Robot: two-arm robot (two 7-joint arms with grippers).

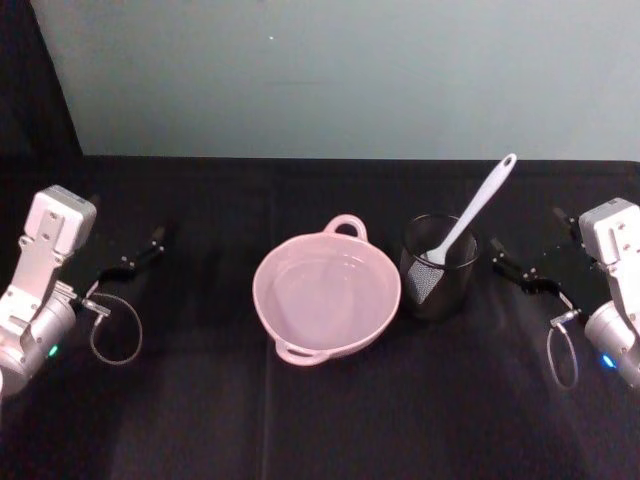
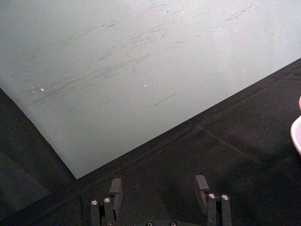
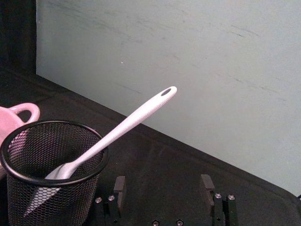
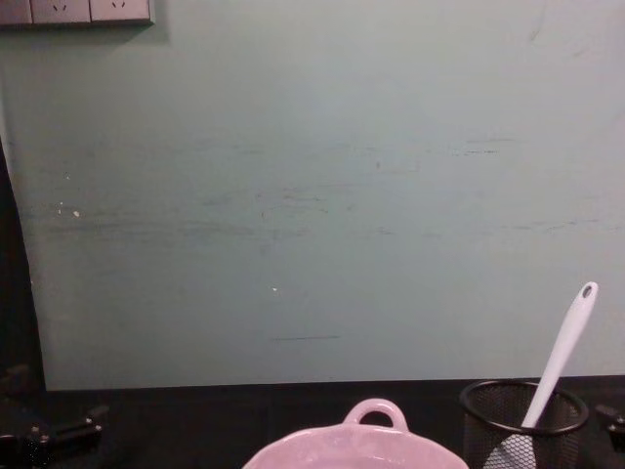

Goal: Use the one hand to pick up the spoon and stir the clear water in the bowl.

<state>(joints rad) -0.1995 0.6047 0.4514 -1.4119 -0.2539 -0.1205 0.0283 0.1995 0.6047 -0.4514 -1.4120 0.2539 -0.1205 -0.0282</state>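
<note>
Both sets of jaws gape wide and hold nothing: right gripper (image 3: 163,186) sits near the black mesh cup (image 3: 47,188) on its right side, left gripper (image 2: 159,188) is parked well off at far left. Spoon (image 3: 127,125) stands head-down in that cup, its handle leaning up and away from the bowl (image 1: 268,315) just beside it, clear water (image 1: 325,290) inside. Looks light, stiff, smooth plastic, probably slippery: I'd pinch mid-handle above the cup rim and lift straight so the cup stays put.
</note>
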